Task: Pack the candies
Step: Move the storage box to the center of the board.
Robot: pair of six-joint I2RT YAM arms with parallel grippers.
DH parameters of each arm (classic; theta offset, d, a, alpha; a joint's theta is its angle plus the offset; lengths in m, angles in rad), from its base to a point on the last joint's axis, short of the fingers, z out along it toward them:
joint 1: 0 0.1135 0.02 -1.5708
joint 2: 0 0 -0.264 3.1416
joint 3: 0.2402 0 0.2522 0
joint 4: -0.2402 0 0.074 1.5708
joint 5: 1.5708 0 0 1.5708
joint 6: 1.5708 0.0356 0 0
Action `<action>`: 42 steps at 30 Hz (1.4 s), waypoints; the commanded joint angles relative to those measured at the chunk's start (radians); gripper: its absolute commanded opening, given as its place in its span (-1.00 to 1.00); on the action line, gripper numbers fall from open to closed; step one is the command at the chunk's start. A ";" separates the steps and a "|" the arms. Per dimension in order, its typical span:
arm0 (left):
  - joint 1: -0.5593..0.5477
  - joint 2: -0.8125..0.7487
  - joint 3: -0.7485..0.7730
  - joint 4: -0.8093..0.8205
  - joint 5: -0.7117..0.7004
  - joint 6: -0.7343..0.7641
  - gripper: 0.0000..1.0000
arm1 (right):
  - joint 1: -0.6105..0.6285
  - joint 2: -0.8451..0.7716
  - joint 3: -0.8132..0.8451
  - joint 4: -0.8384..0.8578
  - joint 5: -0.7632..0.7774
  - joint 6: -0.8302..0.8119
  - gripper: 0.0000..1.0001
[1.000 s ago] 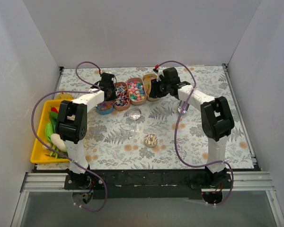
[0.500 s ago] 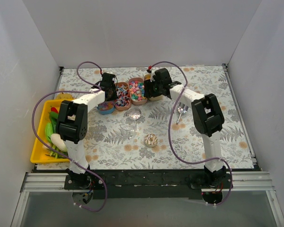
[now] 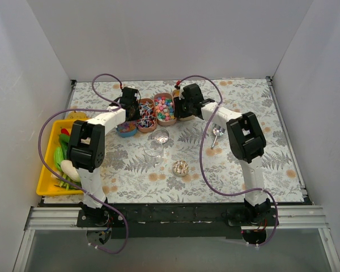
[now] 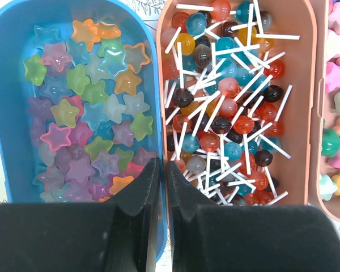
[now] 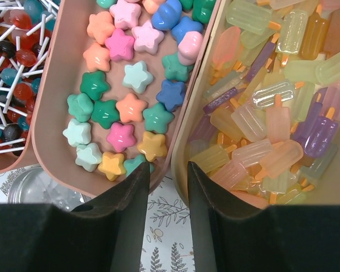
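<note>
Walls of plain white close the scene in on three sides. Between them lies the table, covered by a pale cloth printed with ferns and orange blossoms. A yellow bin of toy vegetables sits at its left edge.

Four oval trays stand side by side at the far middle and hold the candies: translucent stars in the blue tray, lollipops in the salmon tray, opaque stars in the pink tray, and ice-lolly shapes in the beige tray.

Clear jars and a small round dish rest nearer the arms.

The left gripper holds the blue and salmon rims, fingers pressed together on them. The right gripper hangs over the pink and beige rims, fingers parted and empty.
</note>
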 commanded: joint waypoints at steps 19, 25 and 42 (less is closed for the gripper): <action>-0.112 -0.081 -0.149 0.015 0.171 -0.004 -1.00 | 0.024 -0.177 -0.263 -0.078 0.062 -0.044 -0.57; -0.139 -0.132 -0.201 0.017 0.177 -0.019 -1.00 | 0.029 -0.266 -0.376 -0.097 0.048 -0.046 -0.59; -0.164 -0.201 -0.310 0.090 0.309 -0.013 -1.00 | 0.090 -0.406 -0.536 -0.084 0.057 -0.026 -0.53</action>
